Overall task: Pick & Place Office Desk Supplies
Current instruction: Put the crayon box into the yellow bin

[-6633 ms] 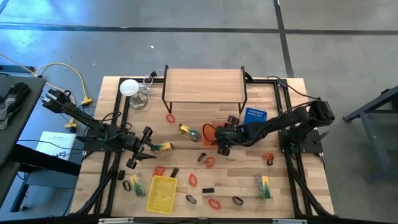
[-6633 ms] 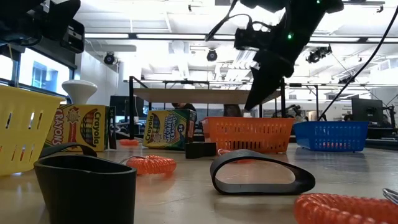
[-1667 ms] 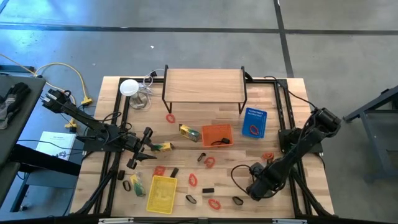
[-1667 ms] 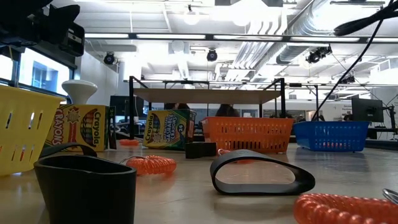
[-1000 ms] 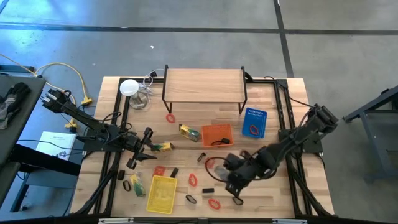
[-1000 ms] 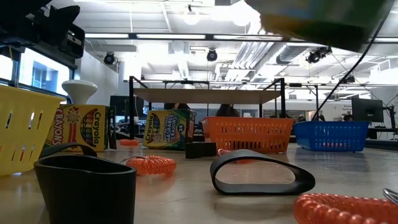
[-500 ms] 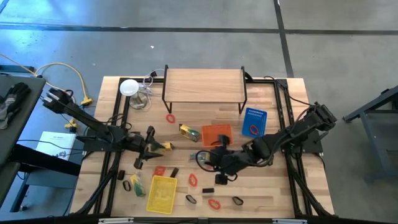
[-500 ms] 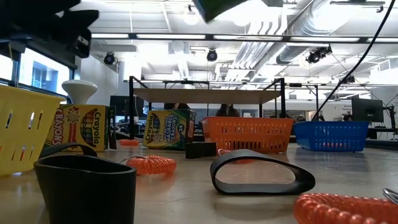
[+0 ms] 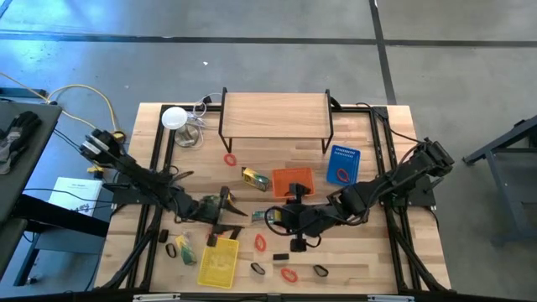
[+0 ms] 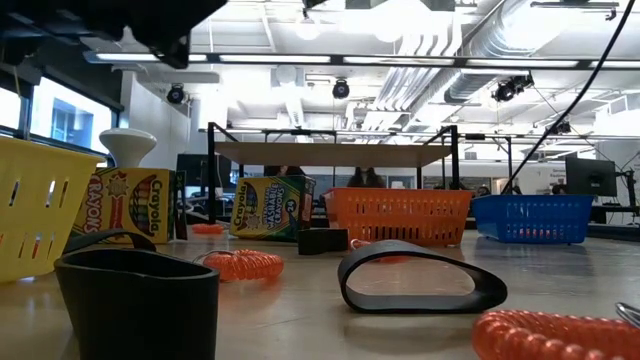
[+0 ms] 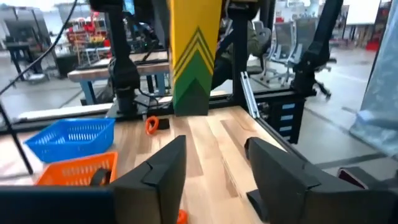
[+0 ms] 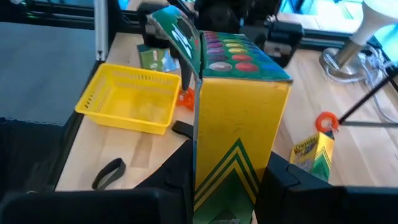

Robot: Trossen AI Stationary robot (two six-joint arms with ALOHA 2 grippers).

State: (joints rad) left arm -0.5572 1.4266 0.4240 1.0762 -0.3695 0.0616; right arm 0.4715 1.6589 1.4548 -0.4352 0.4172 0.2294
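Observation:
A yellow-green crayon pack (image 12: pixel 239 124) is lifted over the table's middle, with my right gripper (image 12: pixel 230 186) shut on it. Its flap (image 12: pixel 177 31) is open and crayon tips show. In the high view this gripper (image 9: pixel 275 218) reaches in from the right. My left gripper (image 11: pixel 214 165) is open and level, just short of the pack (image 11: pixel 193 56), which stands ahead of its fingers. It sits left of the pack in the high view (image 9: pixel 226 210). Other packs (image 9: pixel 256 178), red bands (image 9: pixel 260 242) and black clips (image 9: pixel 258 268) lie on the table. My right gripper pinches the pack's closed end (image 12: pixel 227 177) between its two fingers, one on each broad side. The fingers run along the pack, slanting down from the table's right. The pack is clear of the table, its open end pointing away from the gripper toward my left gripper.
A yellow basket (image 9: pixel 218 260) sits at the near left, just below the left gripper. An orange basket (image 9: pixel 294 182) and a blue basket (image 9: pixel 342 165) stand behind the right gripper. A wooden riser (image 9: pixel 275 113) and a white disc (image 9: pixel 174 117) are at the far side.
My right gripper has carried the pack from the near right to the table's middle, rolling its wrist, then held still. My left gripper has swung out toward the table's right, nearing the held pack.

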